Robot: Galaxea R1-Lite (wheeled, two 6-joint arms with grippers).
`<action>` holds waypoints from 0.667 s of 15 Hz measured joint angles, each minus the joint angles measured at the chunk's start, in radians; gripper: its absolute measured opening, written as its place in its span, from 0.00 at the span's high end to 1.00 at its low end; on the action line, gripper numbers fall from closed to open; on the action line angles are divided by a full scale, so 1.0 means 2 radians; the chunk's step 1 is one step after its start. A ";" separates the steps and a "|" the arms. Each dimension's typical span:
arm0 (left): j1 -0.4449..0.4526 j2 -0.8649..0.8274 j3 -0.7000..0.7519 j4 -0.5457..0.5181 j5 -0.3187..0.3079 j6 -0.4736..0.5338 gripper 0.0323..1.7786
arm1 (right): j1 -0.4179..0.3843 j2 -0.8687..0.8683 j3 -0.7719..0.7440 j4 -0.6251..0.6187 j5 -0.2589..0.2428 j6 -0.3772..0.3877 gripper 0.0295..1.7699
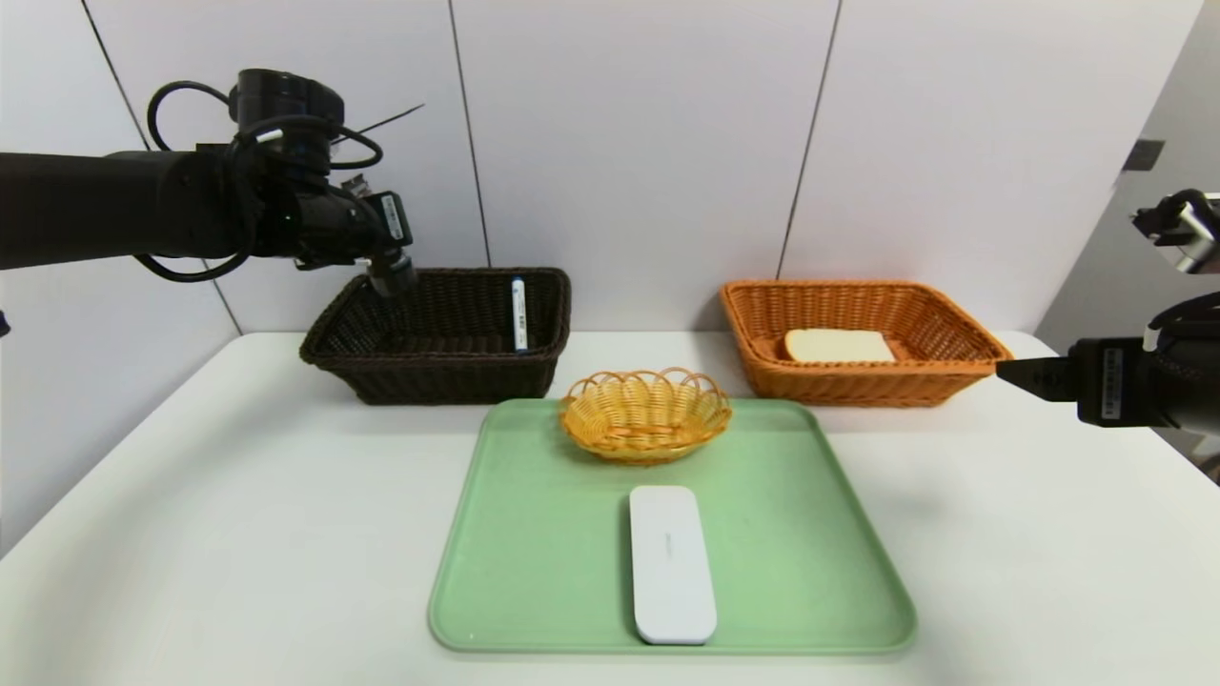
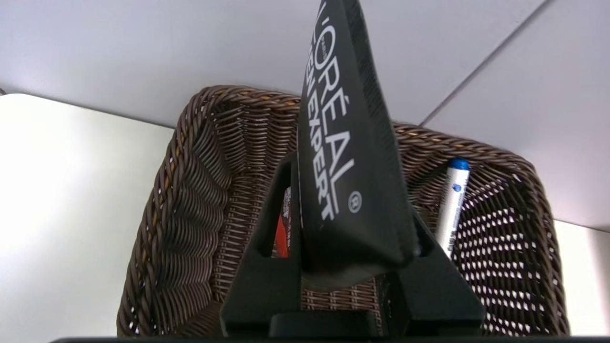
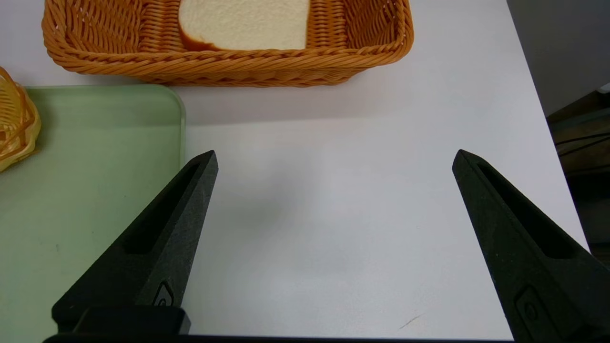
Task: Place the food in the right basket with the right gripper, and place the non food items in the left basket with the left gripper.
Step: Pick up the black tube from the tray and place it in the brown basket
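Left tool [image 1: 391, 276] over dark basket [image 1: 448, 376] rim

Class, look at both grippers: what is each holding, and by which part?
The left gripper grips the dark packet by its wide end, above the dark basket. The right gripper holds nothing.

L gripper [image 2: 350, 247] clamped tight on dark packet [image 2: 348, 143], white lettering "L'ORÉAL ...EXPERT" running along it; packet tapers away from the fingers [image 2: 267, 267]. Bit of red/orange shows btwn packet and one finger. Beyond & below: dark brown basket [image 2: 190, 190], open weave, on white table [image 2: 62, 200]. Marker [image 2: 452, 209], white w/ blue cap, leans against basket's inner wall. Pale panelled wall [image 2: 143, 47] behind.
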State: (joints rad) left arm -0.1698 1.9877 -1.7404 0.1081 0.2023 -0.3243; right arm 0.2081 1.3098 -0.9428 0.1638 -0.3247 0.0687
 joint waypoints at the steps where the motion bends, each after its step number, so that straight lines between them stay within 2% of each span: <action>1: 0.000 0.005 -0.002 0.001 0.000 0.000 0.77 | 0.000 0.000 -0.001 0.000 0.000 0.000 0.04; 10: 0.002 0.035 0.019 0.000 0.001 -0.005 0.78 | -0.003 0.002 -0.004 0.000 0.001 0.000 0.04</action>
State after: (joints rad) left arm -0.1657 2.0585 -1.7019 0.1085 0.2043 -0.3334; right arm 0.2015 1.3132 -0.9504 0.1630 -0.3232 0.0687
